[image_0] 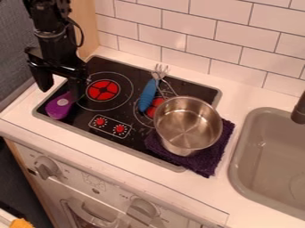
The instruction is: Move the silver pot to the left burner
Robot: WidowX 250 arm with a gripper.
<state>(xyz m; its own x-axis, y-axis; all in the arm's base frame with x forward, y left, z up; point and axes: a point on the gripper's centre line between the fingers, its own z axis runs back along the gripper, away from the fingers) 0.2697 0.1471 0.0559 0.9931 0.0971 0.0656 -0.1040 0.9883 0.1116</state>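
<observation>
"Oven front [77, 176], just below the cooktop [134, 144], is closest to the camera, and the frame cuts off its bottom. What's that left of it?"

"Something yellow-orange [21, 223], clipped by the corner. I can't tell what it is."

"Where do I have the tool [60, 94]?"

"Over the cooktop's left end, open, with its fingers apart. One of them hides part of the purple utensil [58, 107], so I can't say whether they touch."

"And the silver pot [187, 124]?"

"At the cooktop's right side, on a dark purple cloth [205, 167] that overhangs the edge. It covers part of the right burner [155, 108]. I can see the left burner [103, 90] much better. Just beside the pot lies a blue-handled utensil [147, 95], its prongs toward the back; I can't make out the thin metal next to it."

"Surroundings?"

"White bench [208, 191] around the cooktop, white tiles [229, 40] behind, a wood panel [86, 26] at its back left corner. Right of it, the frame crops a grey sink [268, 147] and a dark tap [299, 109]."
</observation>
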